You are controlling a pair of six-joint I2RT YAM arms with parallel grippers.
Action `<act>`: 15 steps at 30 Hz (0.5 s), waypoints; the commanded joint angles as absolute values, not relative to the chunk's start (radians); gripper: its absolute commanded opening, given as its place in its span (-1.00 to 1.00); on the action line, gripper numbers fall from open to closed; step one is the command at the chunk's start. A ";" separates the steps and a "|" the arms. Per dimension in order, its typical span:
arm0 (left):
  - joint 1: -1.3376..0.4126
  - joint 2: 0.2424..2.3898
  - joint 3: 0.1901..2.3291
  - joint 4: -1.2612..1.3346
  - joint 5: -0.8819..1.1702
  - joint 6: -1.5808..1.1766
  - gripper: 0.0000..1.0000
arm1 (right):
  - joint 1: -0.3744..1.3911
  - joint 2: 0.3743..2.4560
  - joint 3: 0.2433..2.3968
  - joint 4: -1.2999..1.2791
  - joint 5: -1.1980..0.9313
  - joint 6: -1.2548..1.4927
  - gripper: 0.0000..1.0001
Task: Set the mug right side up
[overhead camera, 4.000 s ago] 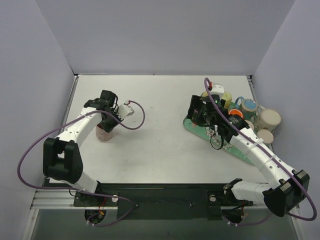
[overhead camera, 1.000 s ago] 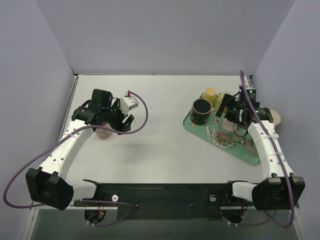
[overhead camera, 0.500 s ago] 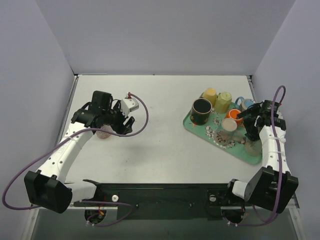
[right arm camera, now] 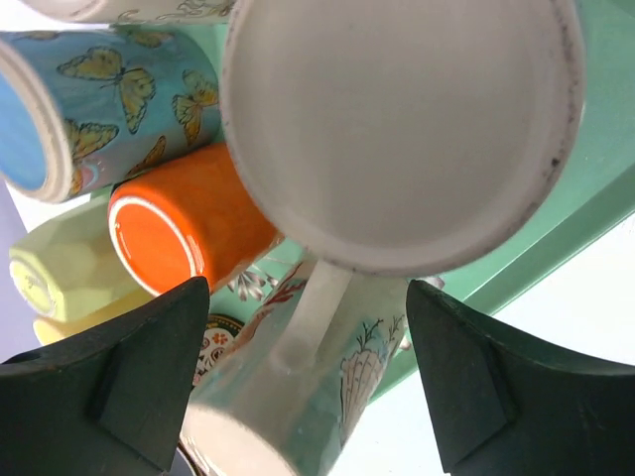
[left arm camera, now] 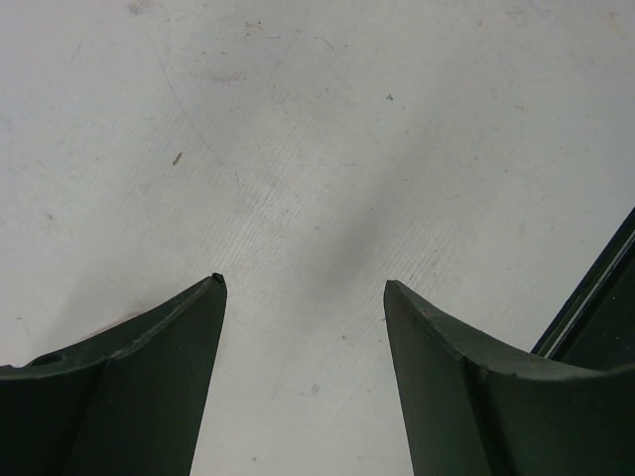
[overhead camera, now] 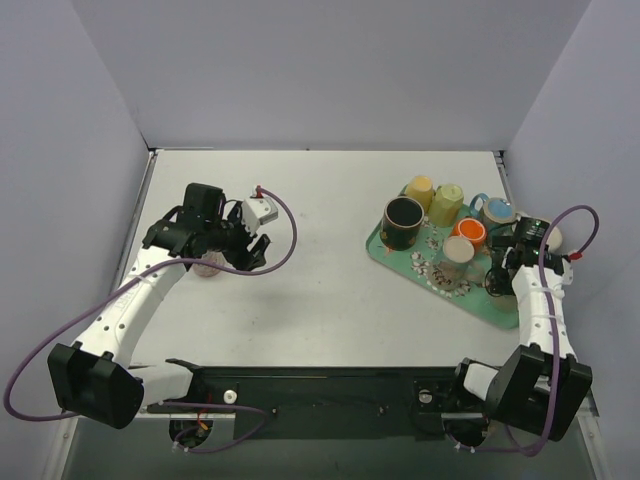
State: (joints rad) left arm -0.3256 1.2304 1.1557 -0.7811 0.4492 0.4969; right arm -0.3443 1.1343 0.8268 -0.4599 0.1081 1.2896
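Observation:
Several mugs stand on the green tray (overhead camera: 376,247), most of them bottom up. In the right wrist view a mug with a plain white base (right arm camera: 397,129) sits upside down just beyond my fingertips. Behind it a teal shell-patterned mug (right arm camera: 337,377) (overhead camera: 456,256), also inverted, shows its handle in the gap. My right gripper (right arm camera: 308,288) (overhead camera: 497,279) hangs open over the tray's right end, touching nothing. My left gripper (left arm camera: 303,283) (overhead camera: 254,246) is open over bare table.
An orange mug (right arm camera: 184,223), a blue butterfly mug (right arm camera: 104,104) and a pale yellow-green mug (right arm camera: 60,278) crowd the tray behind. A black mug (overhead camera: 403,221) stands open side up at the tray's left. A pinkish mug (overhead camera: 208,266) sits partly under the left arm.
The right arm has swung from above the tray's left end to its right end and come down near the mugs, its jaws narrowing a little. The left arm has risen and moved across, its jaws opening.

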 commanded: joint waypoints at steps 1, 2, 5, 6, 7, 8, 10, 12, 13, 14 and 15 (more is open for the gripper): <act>-0.328 1.210 1.152 -0.742 0.479 0.486 0.50 | -0.321 1.190 0.825 -0.451 0.132 1.378 0.50; -0.328 1.210 1.152 -0.735 0.477 0.483 0.50 | -0.316 1.207 0.831 -0.440 0.138 1.373 0.50; -0.328 1.215 1.157 -0.730 0.476 0.477 0.50 | -0.288 1.236 0.850 -0.433 0.152 1.355 0.50; -0.328 1.216 1.160 -0.732 0.477 0.476 0.50 | -0.285 1.253 0.853 -0.428 0.138 1.355 0.50; -0.328 1.218 1.163 -0.730 0.477 0.474 0.50 | -0.281 1.261 0.853 -0.426 0.127 1.358 0.50; -0.328 1.219 1.163 -0.732 0.476 0.472 0.49 | -0.276 1.272 0.851 -0.423 0.126 1.356 0.50; -0.328 1.221 1.164 -0.730 0.476 0.469 0.49 | -0.275 1.279 0.842 -0.410 0.132 1.362 0.49; -0.328 1.221 1.164 -0.730 0.476 0.469 0.49 | -0.275 1.285 0.833 -0.393 0.135 1.371 0.46; -0.328 1.223 1.163 -0.726 0.474 0.469 0.49 | -0.273 1.296 0.822 -0.381 0.124 1.370 0.42; -0.328 1.223 1.163 -0.724 0.474 0.468 0.49 | -0.272 1.302 0.821 -0.364 0.120 1.377 0.41; -0.328 1.223 1.161 -0.724 0.472 0.469 0.49 | -0.270 1.325 0.821 -0.357 0.101 1.378 0.36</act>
State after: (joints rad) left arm -0.3256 1.2304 1.1522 -0.7643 0.4500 0.4774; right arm -0.2779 1.2854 0.8272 -0.3923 0.1146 1.3510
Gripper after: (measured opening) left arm 0.748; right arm 0.711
